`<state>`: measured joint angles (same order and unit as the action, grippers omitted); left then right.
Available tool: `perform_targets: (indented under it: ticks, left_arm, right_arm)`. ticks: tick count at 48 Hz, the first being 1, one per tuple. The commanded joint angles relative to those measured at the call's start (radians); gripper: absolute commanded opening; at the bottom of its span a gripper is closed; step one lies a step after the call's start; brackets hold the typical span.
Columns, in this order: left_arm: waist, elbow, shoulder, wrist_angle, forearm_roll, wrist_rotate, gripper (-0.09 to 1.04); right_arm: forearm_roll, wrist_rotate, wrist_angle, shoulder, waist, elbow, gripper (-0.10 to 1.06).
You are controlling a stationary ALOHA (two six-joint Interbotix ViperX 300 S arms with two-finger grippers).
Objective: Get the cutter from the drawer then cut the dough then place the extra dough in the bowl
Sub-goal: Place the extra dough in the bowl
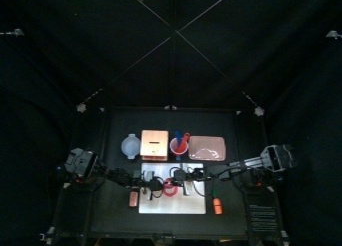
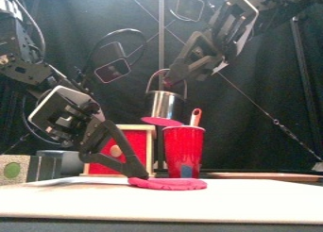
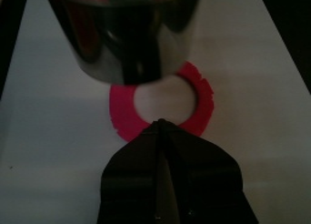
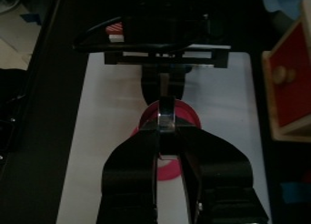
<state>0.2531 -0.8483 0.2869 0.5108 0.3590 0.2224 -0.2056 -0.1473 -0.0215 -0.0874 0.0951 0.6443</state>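
Count: one dough ring, one cutter, one white cutting board, one wooden box, one red cup, one bowl, one pink tray. The left gripper slopes down from the left, its jaws pressed together on the ring's near rim. The right gripper reaches in from above right, jaws pinching the cutter's wire handle; the cutter hangs clear above the dough. The dough is a flat red ring with a round hole, lying on the board just before the cup. The cutter is a shiny metal cylinder. The box is pale wood with a red front. One red knife handle stands in the cup.
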Motion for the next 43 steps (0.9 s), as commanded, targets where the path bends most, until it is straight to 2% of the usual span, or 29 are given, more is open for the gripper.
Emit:
perform_targets:
  ticks: [1, 10, 26, 43]
  left_arm:
    - [-0.003, 0.002, 0.002, -0.014, 0.008, -0.002, 0.5]
    - [-0.003, 0.003, 0.002, -0.026, 0.011, -0.002, 0.5]
    - [-0.012, 0.006, -0.008, -0.055, 0.023, -0.002, 0.5]
    - [-0.02, 0.009, -0.018, -0.06, 0.025, -0.002, 0.5]
  right_arm:
    - [0.002, -0.002, -0.009, -0.081, -0.012, 0.026, 0.47]
    - [-0.014, 0.003, -0.055, -0.166, -0.015, 0.143, 0.47]
    - [-0.124, 0.003, -0.087, -0.236, -0.011, 0.293, 0.47]
    - [-0.104, 0.002, -0.081, -0.181, -0.012, 0.316, 0.48]
